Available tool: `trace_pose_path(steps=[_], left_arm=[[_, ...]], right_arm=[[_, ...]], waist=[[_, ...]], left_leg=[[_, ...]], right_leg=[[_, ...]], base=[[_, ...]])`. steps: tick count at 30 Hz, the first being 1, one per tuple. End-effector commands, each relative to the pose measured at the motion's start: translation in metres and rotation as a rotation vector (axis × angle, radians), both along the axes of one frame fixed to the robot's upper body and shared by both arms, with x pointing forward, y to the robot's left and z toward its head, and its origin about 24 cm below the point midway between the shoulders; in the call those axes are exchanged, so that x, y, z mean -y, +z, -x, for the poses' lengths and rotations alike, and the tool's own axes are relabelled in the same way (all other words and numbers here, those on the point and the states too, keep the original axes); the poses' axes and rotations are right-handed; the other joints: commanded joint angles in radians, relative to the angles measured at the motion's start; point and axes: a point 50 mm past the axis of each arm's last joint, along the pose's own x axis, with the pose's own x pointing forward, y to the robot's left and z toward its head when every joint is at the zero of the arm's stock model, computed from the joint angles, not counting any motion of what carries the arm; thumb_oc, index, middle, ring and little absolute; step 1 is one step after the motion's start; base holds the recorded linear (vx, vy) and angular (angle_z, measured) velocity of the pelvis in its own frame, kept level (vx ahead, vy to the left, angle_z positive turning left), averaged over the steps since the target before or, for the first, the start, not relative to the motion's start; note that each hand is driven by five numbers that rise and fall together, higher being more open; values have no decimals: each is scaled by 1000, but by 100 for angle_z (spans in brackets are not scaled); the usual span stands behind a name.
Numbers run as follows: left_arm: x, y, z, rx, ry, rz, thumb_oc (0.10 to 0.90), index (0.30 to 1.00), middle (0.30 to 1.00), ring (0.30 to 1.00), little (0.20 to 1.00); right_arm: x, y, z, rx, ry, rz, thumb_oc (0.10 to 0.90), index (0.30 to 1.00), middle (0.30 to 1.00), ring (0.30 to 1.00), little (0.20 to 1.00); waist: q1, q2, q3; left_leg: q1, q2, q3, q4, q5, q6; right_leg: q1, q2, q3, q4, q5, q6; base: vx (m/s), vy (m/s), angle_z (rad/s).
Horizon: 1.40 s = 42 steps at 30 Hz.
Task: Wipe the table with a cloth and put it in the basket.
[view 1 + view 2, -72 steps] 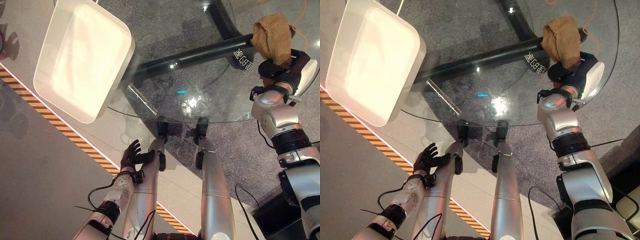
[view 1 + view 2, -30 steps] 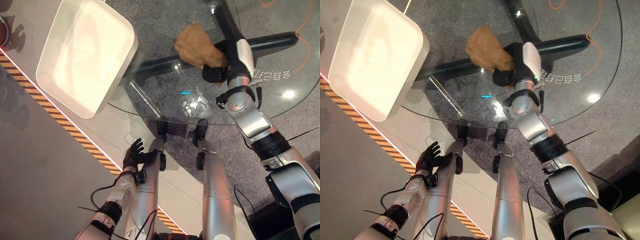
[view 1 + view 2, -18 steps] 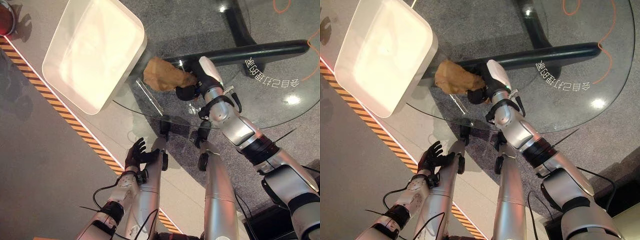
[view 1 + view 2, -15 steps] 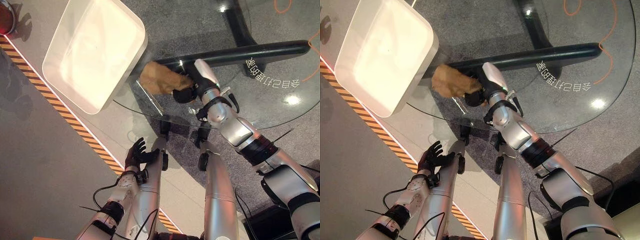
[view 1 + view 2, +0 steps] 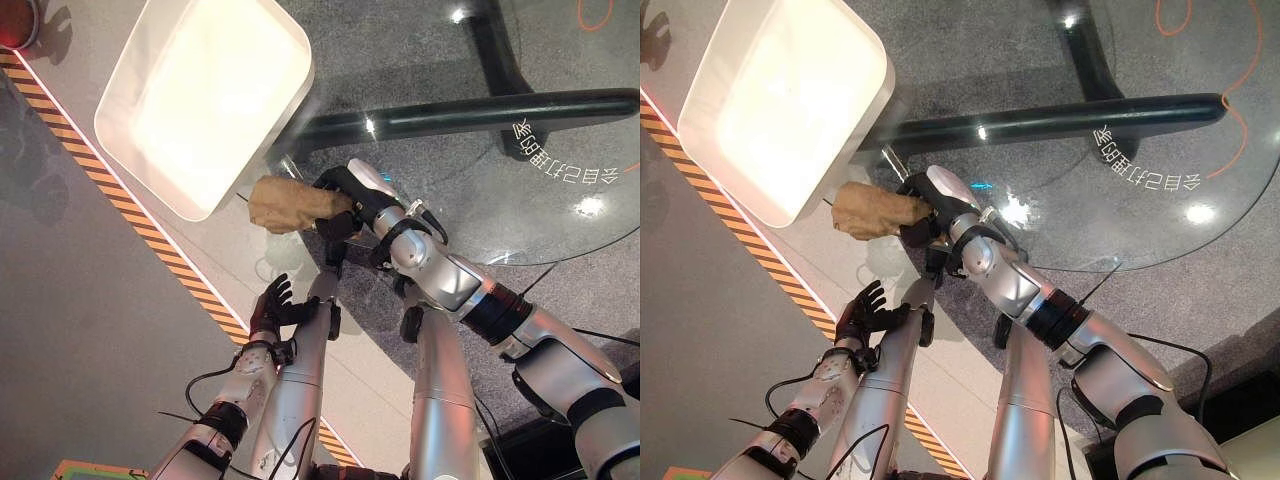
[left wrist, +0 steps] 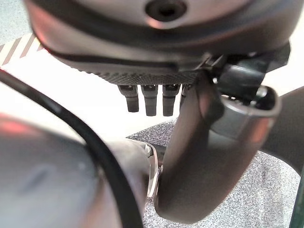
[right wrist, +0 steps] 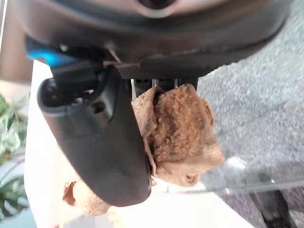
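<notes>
A crumpled tan cloth [image 5: 287,204] hangs off the near left edge of the round glass table [image 5: 560,215], just below the white basket [image 5: 200,95]. My right hand [image 5: 345,203] is shut on the cloth, reaching across the table's near left rim. In the right wrist view the thumb [image 7: 99,137] presses against the brown cloth [image 7: 183,130]. My left hand [image 5: 270,308] is held up higher than the table top, beside its near left edge, with its fingers straight and nothing in it.
The white basket stands on the left part of the glass table, beside a strip of orange-and-black tape [image 5: 150,235]. A dark table base bar [image 5: 470,112] shows through the glass. An orange cable [image 5: 1245,60] lies at the far right.
My right hand has swept the cloth from the far right of the table across to its near left edge, next to the basket. The left hand has stayed put.
</notes>
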Motion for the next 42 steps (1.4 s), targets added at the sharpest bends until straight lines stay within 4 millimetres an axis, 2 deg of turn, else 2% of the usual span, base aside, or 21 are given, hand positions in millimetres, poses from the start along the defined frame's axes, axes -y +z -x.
trace_pose_path(steps=[1,2,5,6,7,12,13,15,18,19,27,34,42], left_arm=[[-2,-37,39,-157,-7,-41,800,900,900,900,900],[-2,-42,47,-179,-9,-42,800,900,900,900,900],[-1,-42,47,-181,-5,-46,800,900,900,900,900],[-3,-38,40,-164,0,-48,800,900,900,900,900],[-3,-38,40,-164,1,-48,800,900,900,900,900],[-5,-40,43,-171,5,-50,800,900,900,900,900],[-6,-41,44,-172,8,-50,800,900,900,900,900],[-9,-41,45,-171,14,-50,800,900,900,900,900],[-12,-42,47,-170,21,-50,800,900,900,900,900],[-15,-42,48,-168,30,-51,800,900,900,900,900],[-24,-42,51,-159,60,-49,800,900,900,900,900],[-28,-41,51,-153,78,-47,800,900,900,900,900],[-28,-39,50,-149,85,-49,800,900,900,900,900]], right_arm=[[9,37,3,211,-72,-199,100,300,300,300,200],[12,31,3,199,-91,-208,100,300,300,300,200],[30,48,-3,284,-207,-264,100,300,300,300,200],[42,68,-6,338,-271,-309,100,300,300,300,200],[50,73,-7,357,-314,-334,100,300,300,300,200],[76,87,-11,403,-436,-387,100,300,300,300,200],[90,92,-12,421,-486,-411,100,300,300,300,200],[105,96,-12,437,-539,-426,100,300,300,300,200],[117,98,-10,449,-579,-444,100,300,300,300,200],[136,98,-8,461,-641,-484,100,300,300,300,200],[190,91,5,510,-821,-676,100,300,300,300,200],[219,82,22,588,-940,-828,100,300,300,300,200],[230,78,32,643,-1017,-918,100,300,300,300,200]], waist=[[-10,21,-9],[-8,23,-9],[-9,21,-9],[-11,18,-9],[-12,17,-9],[-13,15,-9],[-15,13,-9],[-19,10,-9],[-24,7,-9],[-30,3,-9],[-53,-7,-9],[-73,-14,-9],[-83,-17,-9]], left_leg=[[0,-69,38,84,-110,56],[37,-67,35,90,-141,52],[38,-65,34,94,-145,54],[9,-65,36,88,-119,59],[10,-65,35,88,-120,59],[12,-62,35,93,-126,59],[13,-61,34,92,-129,59],[12,-58,36,95,-132,60],[12,-58,36,95,-134,62],[14,-56,37,94,-136,63],[17,-51,42,90,-145,65],[22,-50,48,80,-148,67],[28,-50,51,74,-149,68]], right_leg=[[-8,33,9,-85,77,54],[24,36,14,-71,48,61],[25,36,14,-66,46,62],[-2,35,10,-77,75,56],[0,36,10,-77,75,55],[0,38,12,-71,74,55],[1,40,13,-71,74,56],[-2,42,15,-68,74,55],[-2,46,18,-69,75,55],[0,48,20,-73,75,54],[4,57,30,-84,77,55],[10,65,39,-101,79,57],[17,68,46,-110,82,58]], base=[[0,0,0],[54,-8,0],[4,-14,0],[-39,-26,0],[-37,-27,-2],[0,0,0],[0,0,0],[2,-11,-5],[-5,-13,-6],[-7,-20,-7],[-6,-12,-6],[-7,-18,-7],[-5,-5,-3]])
